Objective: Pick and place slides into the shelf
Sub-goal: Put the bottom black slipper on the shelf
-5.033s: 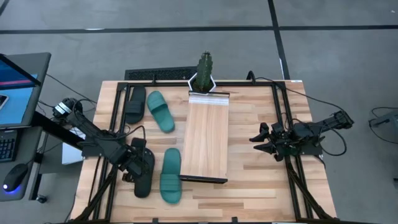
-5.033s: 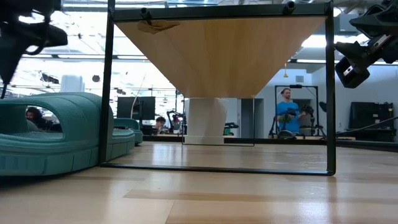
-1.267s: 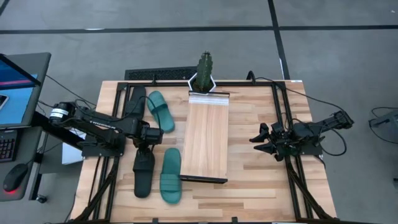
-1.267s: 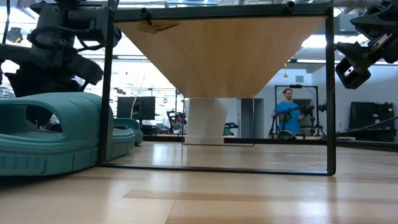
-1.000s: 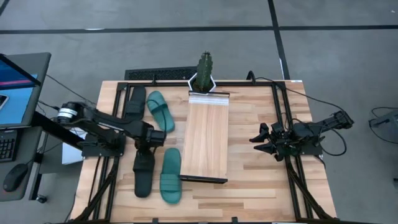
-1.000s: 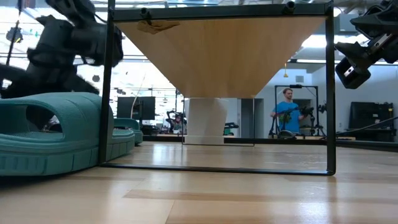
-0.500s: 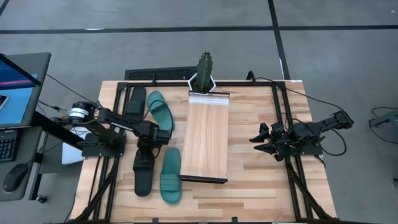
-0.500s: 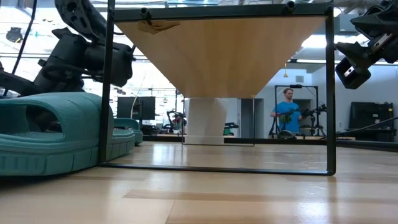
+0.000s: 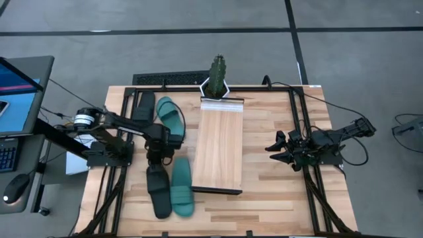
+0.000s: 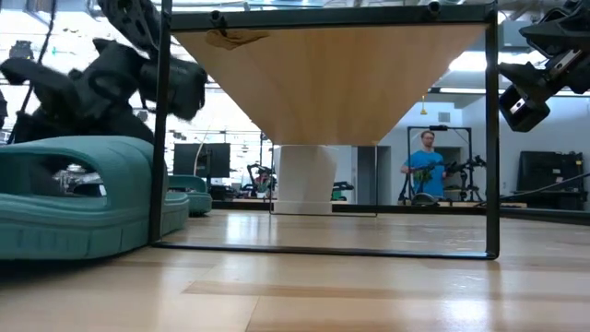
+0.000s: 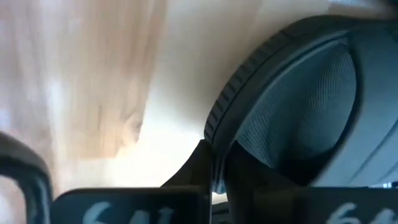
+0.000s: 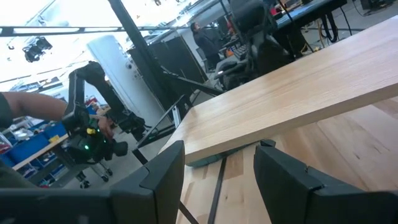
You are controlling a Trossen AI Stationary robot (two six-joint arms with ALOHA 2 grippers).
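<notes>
High view, left gripper: over the toe end of a black slide that lies slanted beside a teal slide, left of the shelf; fingers hidden, cannot tell if spread or pinching.
High view, other slides: second black slide and second teal slide near the table's far left corner.
High view, right gripper: waiting at the table's right side, well apart from the shelf.
Low view: teal slide on the tabletop at left, shelf plank overhead, a person far behind.
Left wrist view: dark textured slide sole close against the fingers; grip unclear.
Right wrist view: right fingers spread apart, nothing between them; shelf edge ahead.
</notes>
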